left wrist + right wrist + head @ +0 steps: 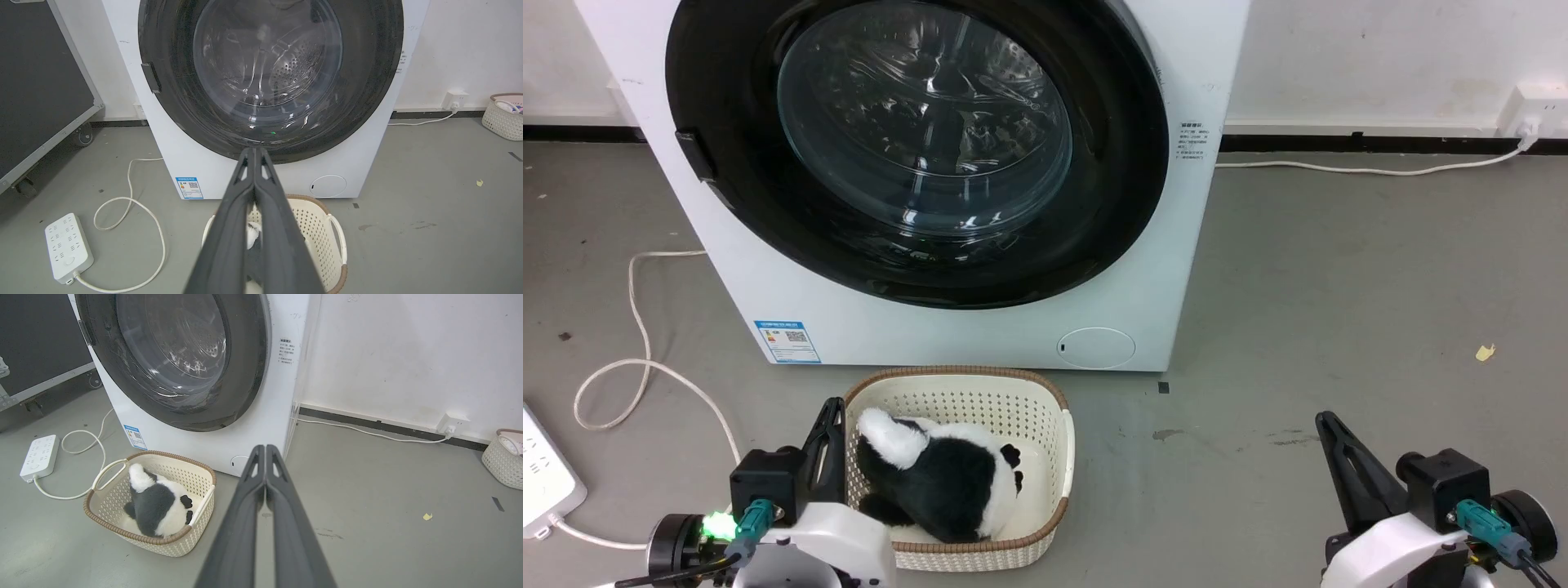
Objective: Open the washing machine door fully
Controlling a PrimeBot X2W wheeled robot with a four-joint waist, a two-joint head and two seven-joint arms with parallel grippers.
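Judging by its looks, we expect the washing machine door (923, 122) to be heavy and stiff, glossy black around bulging clear glass, slick to the touch and unkind to a hard knock. It sits shut, flush on the front of the washing machine (980, 327), across the upper centre of the head view. We would not take it by the smooth black face or the glass. The one likely purchase is the small dark handle tab (696, 155) on the door's rim at the upper left of the frame, where a fingertip could hook behind the edge and pull. We guess the door swings from the opposite side, though we cannot see a hinge. A latch will probably resist at first, and then the door should swing easily. The left jaws and the right jaws are both closed and empty: the left fingers (233, 228) lie pressed together at the bottom centre of the left wrist view, the right fingers (241, 522) likewise in the right wrist view, both well apart from the door. We count one machine, one door, one handle tab, one blue label sticker (788, 341) and one round flap (1096, 348). We also count two baskets, the near basket (964, 404) just before the machine holding one plush toy (947, 482) and the far basket (504, 118) at the right edge, and one power strip (67, 247) on the floor (1339, 327).
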